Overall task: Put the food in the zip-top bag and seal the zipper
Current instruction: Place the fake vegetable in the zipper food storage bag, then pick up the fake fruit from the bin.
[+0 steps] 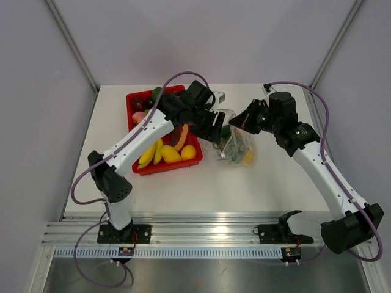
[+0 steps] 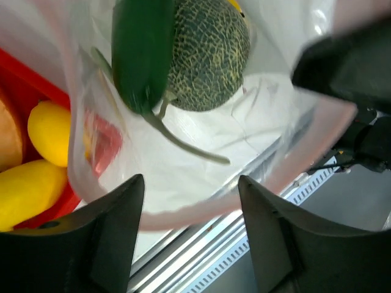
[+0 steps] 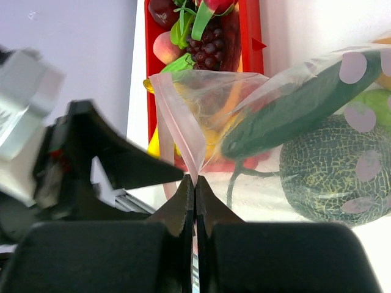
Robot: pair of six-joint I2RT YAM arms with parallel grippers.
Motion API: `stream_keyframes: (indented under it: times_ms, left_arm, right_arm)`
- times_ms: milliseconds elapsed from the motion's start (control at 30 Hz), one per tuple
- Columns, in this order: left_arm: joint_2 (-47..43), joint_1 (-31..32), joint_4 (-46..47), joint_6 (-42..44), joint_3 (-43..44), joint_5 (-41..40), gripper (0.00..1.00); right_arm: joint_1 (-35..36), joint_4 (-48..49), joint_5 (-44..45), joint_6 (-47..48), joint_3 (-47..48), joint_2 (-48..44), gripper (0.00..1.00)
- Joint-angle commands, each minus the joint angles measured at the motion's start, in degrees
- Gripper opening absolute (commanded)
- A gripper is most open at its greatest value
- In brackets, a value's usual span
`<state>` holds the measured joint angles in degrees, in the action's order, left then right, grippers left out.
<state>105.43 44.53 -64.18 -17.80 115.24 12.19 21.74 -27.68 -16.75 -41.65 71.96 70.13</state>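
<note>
Two grippers meet at the bag, which lies on the white table just right of the red tray. Right gripper first: jaws pressed tight together, pinching a fold of the bag's clear rim right where the pink zipper strip comes to a corner. Left gripper is the opposite story, jaws spread wide and gripping nothing, with the bag's mouth curving across the gap just beyond the tips. That mouth is gaping, zipper unsealed.

Inside the bag sits the netted melon. A long dark green vegetable lies across it, stem trailing. There's also a yellow piece at the bag's near end in the overhead view.

Plenty of food sits in the tray: a lemon close beside the bag's wall, bananas toward the near-left corner, dark grapes at the far end. From above, the left arm stretches across the tray to reach the bag, and the right arm comes in from the other side.
</note>
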Motion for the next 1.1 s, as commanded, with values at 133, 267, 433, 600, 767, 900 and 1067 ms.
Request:
stream_keyframes:
  times_ms: [133, 267, 433, 600, 767, 900, 1067]
  left_arm:
    - [-14.5, -0.5, 3.1, 2.3, -7.4, -1.1, 0.43]
    - [-18.7, -4.5, 4.6, 1.6, -10.2, -4.1, 0.37]
    - [-19.3, -17.5, 8.8, -0.9, -13.2, -2.8, 0.5]
    - [-11.4, -23.8, 9.2, -1.1, -11.4, -11.9, 0.73]
    - [-2.5, -26.6, 10.9, -1.0, -5.1, -18.6, 0.75]
    - [3.7, -29.9, 13.2, 1.2, 1.0, -18.6, 0.99]
    - [15.2, -34.0, 12.1, 2.1, 13.6, -14.3, 0.99]
  right_arm:
    - [0.1, 2.2, 0.1, -0.3, 0.3, -1.7, 0.0]
    - [0.1, 2.3, -0.3, -0.2, 0.4, -1.8, 0.0]
    - [0.0, 1.6, -0.2, -0.1, 0.5, -1.8, 0.0]
    - [0.0, 0.0, -0.3, 1.0, 2.1, -1.5, 0.0]
    - [0.0, -0.8, 0.5, 1.6, 2.5, -1.7, 0.0]
    - [0.0, -1.8, 0.5, 2.4, 3.4, -0.7, 0.0]
    - [0.0, -2.7, 0.6, 3.4, 5.0, 0.6, 0.0]
